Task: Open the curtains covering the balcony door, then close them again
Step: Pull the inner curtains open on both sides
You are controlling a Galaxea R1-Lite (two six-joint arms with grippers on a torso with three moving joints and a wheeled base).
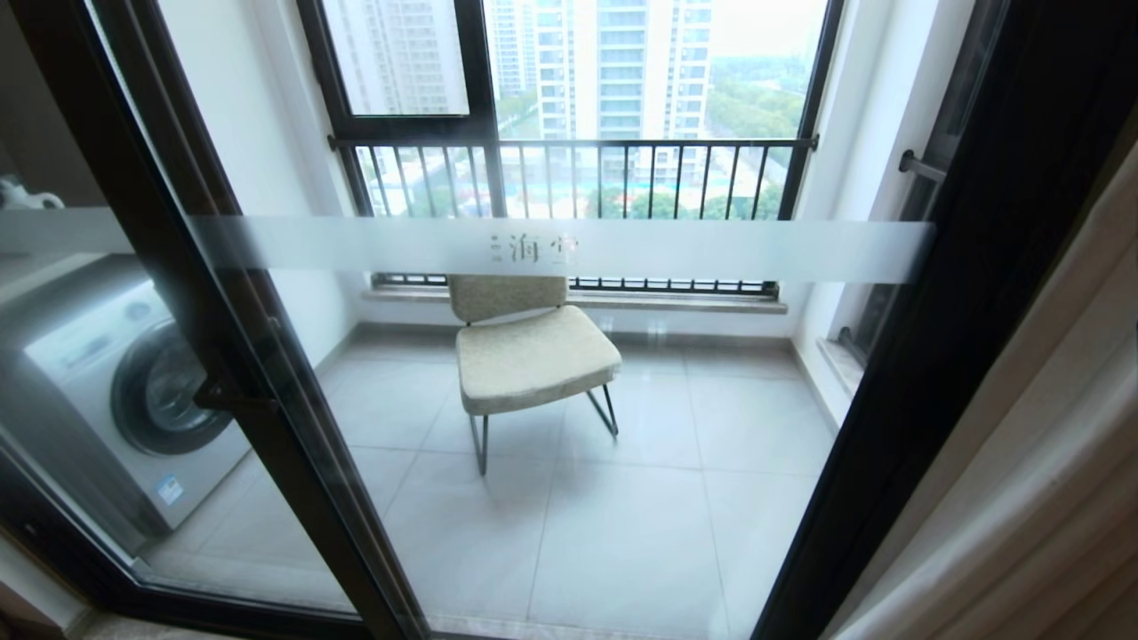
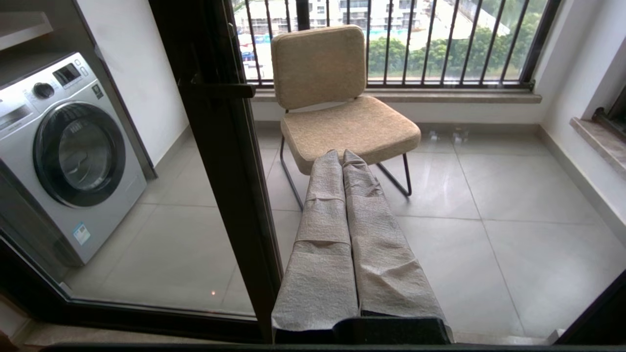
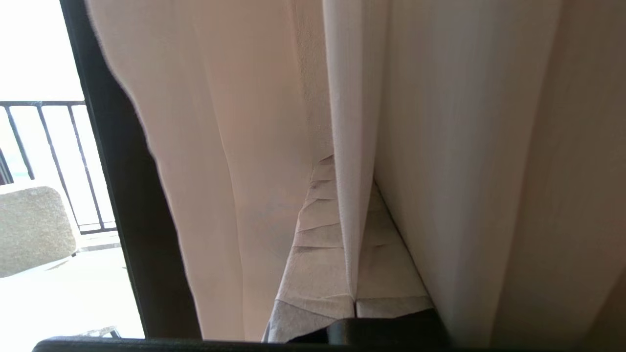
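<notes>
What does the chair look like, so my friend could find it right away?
Look through the glass balcony door to the tiled balcony beyond it. In front of the barred window stands the chair, alone in the middle. Unlike the grey washer at the left, it is padded in beige fabric and stands on thin black metal legs.

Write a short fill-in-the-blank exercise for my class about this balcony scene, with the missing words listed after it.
1. Behind the balcony door, a ____ stands on the tiled floor.
2. At the balcony's left stands a washing ____.
3. The curtains are gathered at the door's ____ side.
4. The right claw is shut on a fold of ____ fabric.

Missing words: chair; machine; right; curtain
</notes>
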